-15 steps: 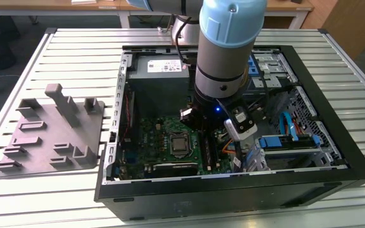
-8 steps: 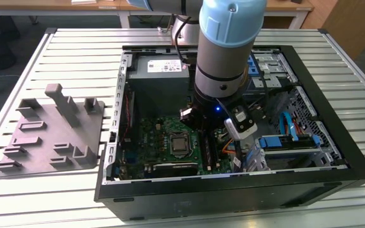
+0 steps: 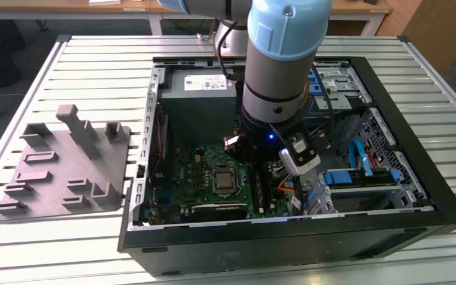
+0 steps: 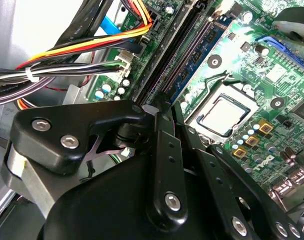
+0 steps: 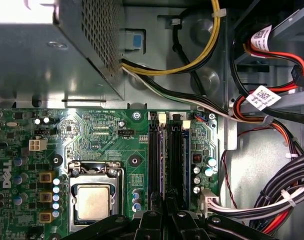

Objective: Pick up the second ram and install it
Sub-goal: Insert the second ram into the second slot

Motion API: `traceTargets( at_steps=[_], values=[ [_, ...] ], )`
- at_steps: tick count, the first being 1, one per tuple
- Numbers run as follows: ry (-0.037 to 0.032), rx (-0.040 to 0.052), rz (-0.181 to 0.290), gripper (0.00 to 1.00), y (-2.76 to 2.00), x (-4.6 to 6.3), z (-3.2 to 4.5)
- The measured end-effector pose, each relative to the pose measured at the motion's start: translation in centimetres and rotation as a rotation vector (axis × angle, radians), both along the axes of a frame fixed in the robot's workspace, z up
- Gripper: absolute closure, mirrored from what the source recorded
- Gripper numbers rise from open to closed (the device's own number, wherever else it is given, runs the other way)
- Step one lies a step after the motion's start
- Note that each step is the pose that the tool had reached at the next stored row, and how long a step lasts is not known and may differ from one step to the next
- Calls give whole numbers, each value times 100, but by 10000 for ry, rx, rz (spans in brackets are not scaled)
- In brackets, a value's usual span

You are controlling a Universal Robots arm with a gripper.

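While gripper (image 5: 166, 212) hovers over slots, green-black ram (image 5: 163, 155) stands seated.

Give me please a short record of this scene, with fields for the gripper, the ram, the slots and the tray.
gripper: inside the case, directly over the slots
ram: cannot tell if held or seated
slots: beside the CPU, on the motherboard
tray: on the table, at the exterior view's left of the case

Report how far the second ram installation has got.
Looks done: a memory stick stands in one slot. In hand: the gripper hangs inside the open case, directly over the memory slots. Left: whether the second ram is fully seated cannot be told.
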State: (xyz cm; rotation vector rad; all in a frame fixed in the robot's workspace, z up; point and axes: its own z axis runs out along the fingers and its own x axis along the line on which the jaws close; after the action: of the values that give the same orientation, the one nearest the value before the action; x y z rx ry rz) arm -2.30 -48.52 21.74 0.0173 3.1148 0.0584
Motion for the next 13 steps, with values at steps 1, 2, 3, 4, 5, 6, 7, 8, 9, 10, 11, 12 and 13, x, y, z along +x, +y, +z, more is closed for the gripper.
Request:
traceTargets(
  at_steps=[1,2,3,4,5,6,7,8,9,10,11,12,13],
  values=[
    [0,-1,12,86,0,0,-1],
    [0,0,25,86,0,0,-3],
    [0,0,36,86,0,0,-6],
    [0,0,45,86,0,0,-8],
    [-1,1,54,86,1,0,-12],
    [-1,2,57,86,2,0,-16],
    [0,-1,58,86,3,0,-18],
    [1,-1,59,86,3,0,-20],
    [1,-2,59,86,3,-1,-23],
    [0,-1,59,86,3,0,-26],
    [0,-1,59,86,3,0,-28],
    [1,-2,59,86,3,0,-29],
    [0,-9,59,86,3,0,-30]
  ],
)
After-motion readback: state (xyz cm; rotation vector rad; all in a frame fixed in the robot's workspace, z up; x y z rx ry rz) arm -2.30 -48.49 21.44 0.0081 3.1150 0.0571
